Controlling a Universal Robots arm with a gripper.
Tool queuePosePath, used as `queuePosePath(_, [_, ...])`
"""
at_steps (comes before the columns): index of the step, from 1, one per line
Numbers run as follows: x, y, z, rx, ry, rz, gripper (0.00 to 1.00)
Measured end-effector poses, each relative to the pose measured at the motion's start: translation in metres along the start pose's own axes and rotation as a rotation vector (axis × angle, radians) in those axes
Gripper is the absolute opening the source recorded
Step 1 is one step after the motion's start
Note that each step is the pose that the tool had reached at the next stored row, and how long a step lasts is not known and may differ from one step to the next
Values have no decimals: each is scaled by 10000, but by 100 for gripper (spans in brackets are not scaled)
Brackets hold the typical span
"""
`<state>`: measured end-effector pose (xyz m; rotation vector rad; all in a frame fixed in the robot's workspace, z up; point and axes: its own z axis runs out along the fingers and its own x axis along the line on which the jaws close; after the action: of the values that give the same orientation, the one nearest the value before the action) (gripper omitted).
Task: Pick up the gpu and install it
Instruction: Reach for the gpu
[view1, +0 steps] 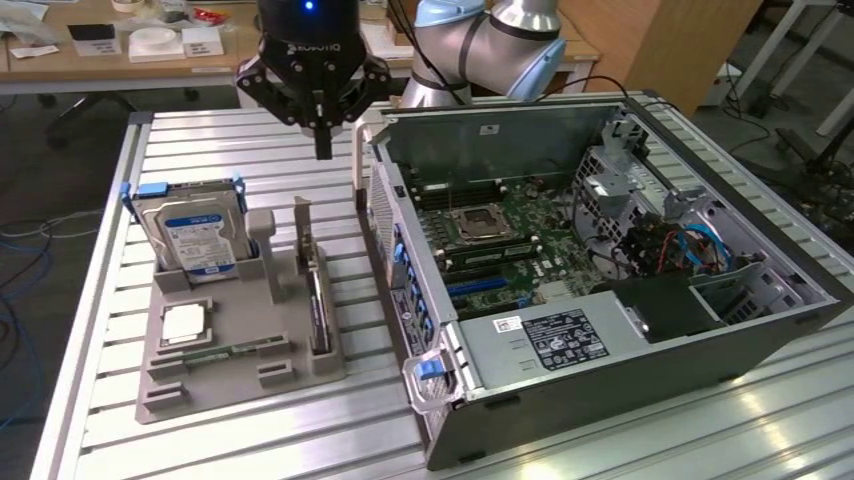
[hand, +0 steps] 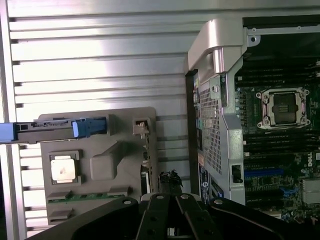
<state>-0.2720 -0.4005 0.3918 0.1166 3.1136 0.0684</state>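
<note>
Gripper (view1: 322, 150): its two black fingers are pressed together into a single point and nothing is held between them. It hangs above the slatted metal table (view1: 214, 140), clear of every object. The gpu (view1: 318, 305) has not been picked up. It stands on edge in a slot of the grey holder tray (view1: 240, 385), below the gripper and nearer the exterior camera, well apart from the fingertips. It is seen edge-on as a thin upright card, with its metal end bracket at the end closest to the gripper. Other items in the same tray sit farther from the gripper than the gpu, to the exterior view's left. These are a hard drive (view1: 198, 235) with a blue-white label standing upright in blue rails, a square processor chip (view1: 183, 322) lying flat, and a narrow green memory stick (view1: 220, 352) standing on its long edge beside it. The open computer case (view1: 747, 320) lies on its side to the exterior view's right of the gripper, its nearest corner just beside and below the fingers. The motherboard (view1: 507, 240) inside is exposed, and no card can be made out in its expansion slots.
</note>
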Motion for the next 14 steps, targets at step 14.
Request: queuePosePath(14, [-1, -59, -3, 0, 0, -3, 11])
